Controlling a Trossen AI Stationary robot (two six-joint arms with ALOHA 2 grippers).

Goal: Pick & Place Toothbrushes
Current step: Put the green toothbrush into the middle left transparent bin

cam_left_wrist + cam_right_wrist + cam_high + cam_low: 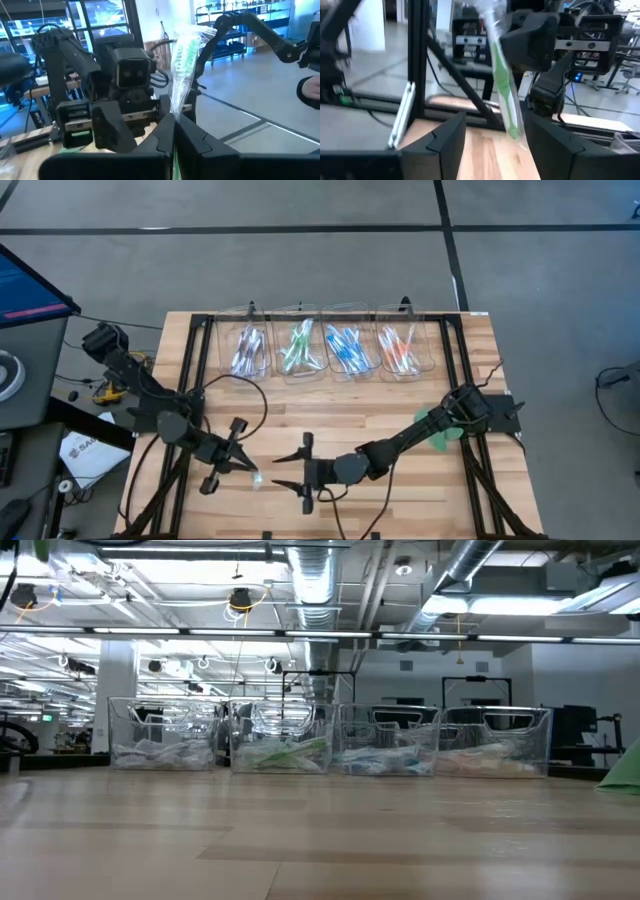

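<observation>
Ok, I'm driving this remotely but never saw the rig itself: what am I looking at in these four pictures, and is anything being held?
It is two dark robot arms at a wooden table. The overhead picture shows everything from above. The level picture looks across the tabletop at four clear bins along the far edge, each holding toothbrushes sorted by colour. The other two pictures come from cameras on the arms' wrists.

The left gripper is shut on a green toothbrush, still in its clear wrapper, near the table's front edge. The right gripper faces it with its fingers open on either side of that same toothbrush, apparently set for a handover, though it has not gripped yet. A flat green disc lies under the right arm.
</observation>
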